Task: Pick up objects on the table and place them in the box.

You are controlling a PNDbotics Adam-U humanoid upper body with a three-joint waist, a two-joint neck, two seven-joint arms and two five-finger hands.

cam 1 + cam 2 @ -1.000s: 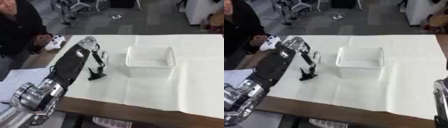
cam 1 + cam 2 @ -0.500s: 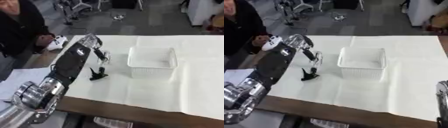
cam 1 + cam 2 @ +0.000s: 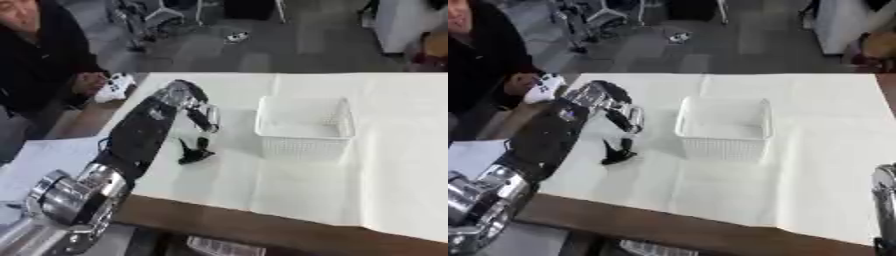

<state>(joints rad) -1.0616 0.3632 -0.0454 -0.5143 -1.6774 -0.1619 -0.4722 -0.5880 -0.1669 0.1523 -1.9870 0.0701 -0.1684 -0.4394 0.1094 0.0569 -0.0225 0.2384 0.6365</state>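
The small black object [image 3: 194, 152] lies on the white-covered tabletop [image 3: 289, 185], just at 6 o'clock from my left hand [image 3: 204, 116] and near it; whether my fingertips touch its top I cannot tell. Its shape is dark and irregular, with one part standing up toward my hand and another part spreading toward 8 o'clock on the cloth. The white mesh box [image 3: 304, 127] stands at 3 o'clock from my hand, apart from it, and at about 2 o'clock from the black object, with bare cloth between them.

My left arm [image 3: 131, 145] comes in from the 7 o'clock corner, its silver joint big in the near foreground, and runs up toward 1 o'clock. At the wrist it bends, so the hand turns down toward 5 o'clock, fingers pointing at the tabletop. The fingers hang fairly straight and close together, not wrapped round anything I can make out, so I read the hand as relaxed and holding nothing.

The left eye view shows only my left arm. The right eye view also catches, at its 4 o'clock edge, a silver curved part of my right arm [image 3: 884, 200]; my right hand shows in neither view. The box sits nearer the middle in the right eye view, and the object [image 3: 616, 154] sits clear of my forearm there
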